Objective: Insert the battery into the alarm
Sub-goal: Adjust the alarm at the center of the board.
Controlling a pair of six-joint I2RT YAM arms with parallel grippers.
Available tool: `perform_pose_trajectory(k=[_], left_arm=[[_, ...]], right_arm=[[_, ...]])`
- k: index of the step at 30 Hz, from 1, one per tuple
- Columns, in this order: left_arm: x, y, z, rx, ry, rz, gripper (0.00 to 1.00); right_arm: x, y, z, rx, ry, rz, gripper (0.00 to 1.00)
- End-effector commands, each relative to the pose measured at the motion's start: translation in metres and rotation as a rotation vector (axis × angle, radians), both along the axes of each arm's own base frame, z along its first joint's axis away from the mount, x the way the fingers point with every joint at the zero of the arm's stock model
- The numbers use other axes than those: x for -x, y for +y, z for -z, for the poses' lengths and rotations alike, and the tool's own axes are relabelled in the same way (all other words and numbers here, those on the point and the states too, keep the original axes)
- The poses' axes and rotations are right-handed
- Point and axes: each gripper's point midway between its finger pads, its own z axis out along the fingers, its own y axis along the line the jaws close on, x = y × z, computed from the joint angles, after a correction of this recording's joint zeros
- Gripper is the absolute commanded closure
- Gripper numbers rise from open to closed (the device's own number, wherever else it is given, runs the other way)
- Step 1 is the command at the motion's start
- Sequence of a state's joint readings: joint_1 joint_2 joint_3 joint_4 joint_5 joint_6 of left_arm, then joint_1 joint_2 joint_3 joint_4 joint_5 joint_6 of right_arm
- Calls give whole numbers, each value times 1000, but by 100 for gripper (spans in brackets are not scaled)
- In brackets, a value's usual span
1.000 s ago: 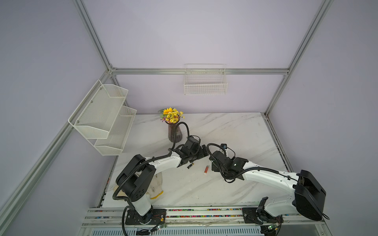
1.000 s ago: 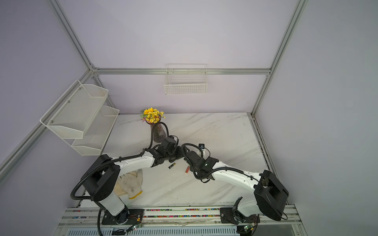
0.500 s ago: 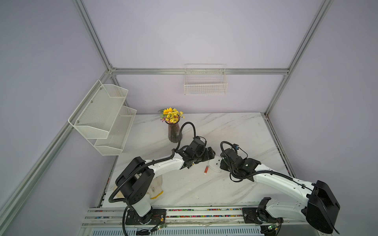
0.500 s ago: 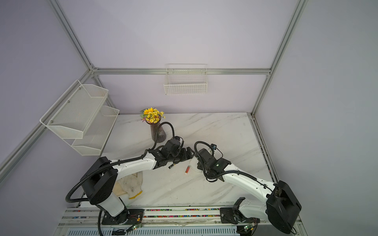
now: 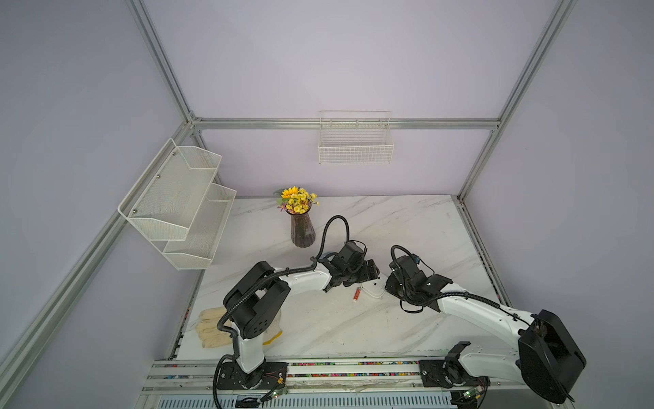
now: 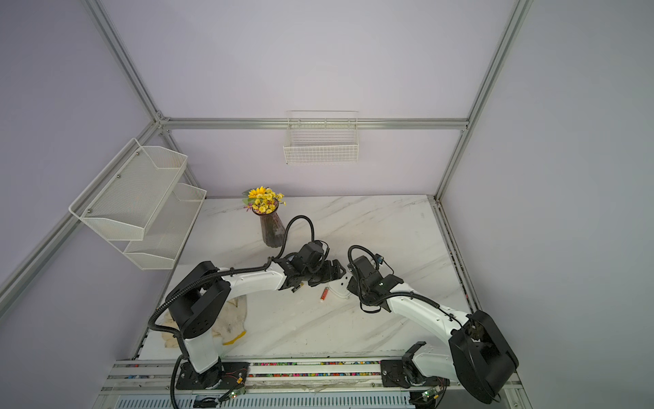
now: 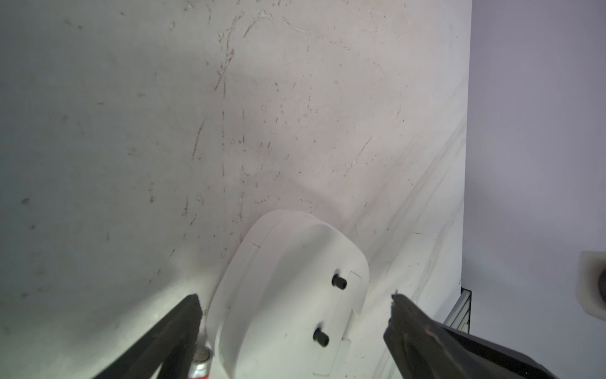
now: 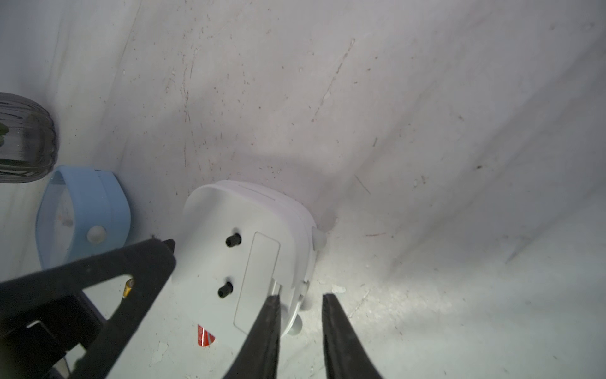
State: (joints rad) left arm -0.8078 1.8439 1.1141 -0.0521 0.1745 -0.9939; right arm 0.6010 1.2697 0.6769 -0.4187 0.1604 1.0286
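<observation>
A white alarm (image 5: 373, 291) (image 6: 339, 287) lies face down on the marble table between my two grippers. Its back shows two black knobs and a shut rectangular cover (image 8: 259, 279). A red battery (image 5: 357, 294) (image 6: 324, 294) (image 8: 205, 336) lies on the table beside it. My left gripper (image 7: 295, 297) (image 5: 371, 275) stands open, its fingers wide on either side of the alarm (image 7: 288, 288) without touching it. My right gripper (image 8: 301, 296) has its fingers a narrow gap apart at the rim of the alarm (image 8: 236, 246). The rim and a small foot sit in that gap.
A blue round clock-like thing (image 8: 82, 213) and a dark ribbed vase (image 5: 302, 230) with yellow flowers stand behind the left arm. A second, dark battery with a gold tip (image 6: 296, 288) lies under the left wrist. Pale gloves (image 5: 212, 327) lie by the left arm's base.
Both grippers have moved right to the white alarm. My right gripper's fingers have narrowed a lot. My left gripper has stayed wide.
</observation>
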Motion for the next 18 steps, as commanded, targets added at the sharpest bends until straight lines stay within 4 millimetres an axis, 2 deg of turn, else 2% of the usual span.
perform_pose_trajectory(k=[1,9,14,18], left_arm=[[0,-14,-17,83,-37,28,10],[15,-26,-18,124,-26,64,11],[27,-27,-17,143,-9,62,11],[34,-31,-24,185,-18,72,13]], right_arm=[[-10,2,5,-73,-12,35,74],[-28,-12,7,-103,-54,81,76],[-34,-14,17,-125,-49,80,76],[-41,-13,20,-134,-47,60,76]])
